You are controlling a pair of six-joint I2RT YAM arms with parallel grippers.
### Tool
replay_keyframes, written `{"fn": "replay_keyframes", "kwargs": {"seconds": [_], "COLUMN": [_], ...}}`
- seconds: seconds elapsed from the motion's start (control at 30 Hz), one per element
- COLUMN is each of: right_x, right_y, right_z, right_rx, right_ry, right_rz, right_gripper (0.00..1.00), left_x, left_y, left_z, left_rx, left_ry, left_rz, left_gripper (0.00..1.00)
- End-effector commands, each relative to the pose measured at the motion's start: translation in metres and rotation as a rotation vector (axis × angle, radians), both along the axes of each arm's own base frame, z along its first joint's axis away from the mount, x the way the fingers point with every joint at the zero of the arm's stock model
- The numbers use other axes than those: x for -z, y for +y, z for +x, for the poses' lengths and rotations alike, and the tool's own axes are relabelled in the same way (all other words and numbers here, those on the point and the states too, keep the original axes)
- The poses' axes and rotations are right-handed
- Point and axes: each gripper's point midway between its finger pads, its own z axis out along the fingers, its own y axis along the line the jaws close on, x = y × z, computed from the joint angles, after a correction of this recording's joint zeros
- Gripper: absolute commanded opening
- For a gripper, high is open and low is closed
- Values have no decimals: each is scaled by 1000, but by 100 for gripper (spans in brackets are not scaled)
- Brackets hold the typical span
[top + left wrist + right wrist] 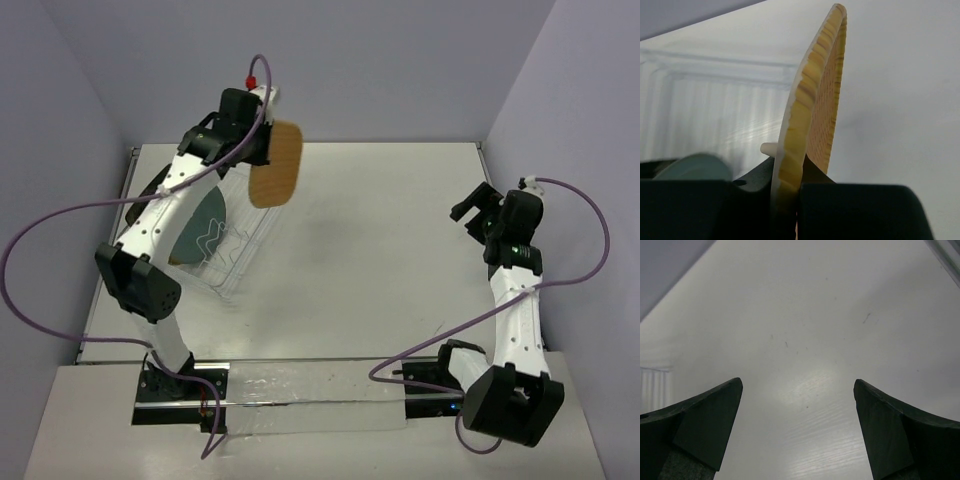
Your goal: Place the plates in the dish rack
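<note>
Top external view: the left gripper (266, 148) pinches the orange-yellow woven plate (276, 165) by its edge, up in the air over the dish rack (243, 262). A teal-grey plate (205, 232) stands in the rack (the arm hides part of it). The right gripper (476, 212) is spread wide above the table (380, 240).

At least three plates (276, 165) (206, 226); one dish rack (246, 252).

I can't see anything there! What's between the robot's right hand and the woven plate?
Just bare table between the right hand and woven plate, per the top view.
</note>
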Motion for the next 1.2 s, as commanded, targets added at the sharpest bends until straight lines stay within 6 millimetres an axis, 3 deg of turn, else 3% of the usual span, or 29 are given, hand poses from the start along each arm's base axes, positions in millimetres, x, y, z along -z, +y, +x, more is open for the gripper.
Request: {"fn": "replay_keyframes", "kwargs": {"seconds": [0.0,0.07,0.17,0.3,0.5,0.7,0.9,1.17], "right_x": [-6,-1,7,19,28,32,40,49], "right_y": [-15,-14,-12,-11,-10,-11,-10,-14], "right_z": [13,17,20,19,20,22,20,22], "right_rx": [14,-1,-28,-29,-32,-31,-29,-8], "right_ry": [20,36,59,87,109,121,141,170], "right_rz": [-119,-118,-115,-103,-89,-82,-68,-66], "right_gripper": [100,100,100,100,100,100,100,100], "left_x": [-40,-41,-60,-70,-15,-31,6,12], "left_y": [94,109,124,131,160,155,169,158], "left_z": [-33,-44,-60,-69,-88,-86,-96,-90], "left_rx": [-176,-164,-134,-80,-68,7,-30,-4], "left_ry": [-83,-69,-91,-86,99,77,172,196], "left_rz": [215,266,315,327,490,453,518,472], "left_gripper": [0,0,0,0,0,0,0,0]}}
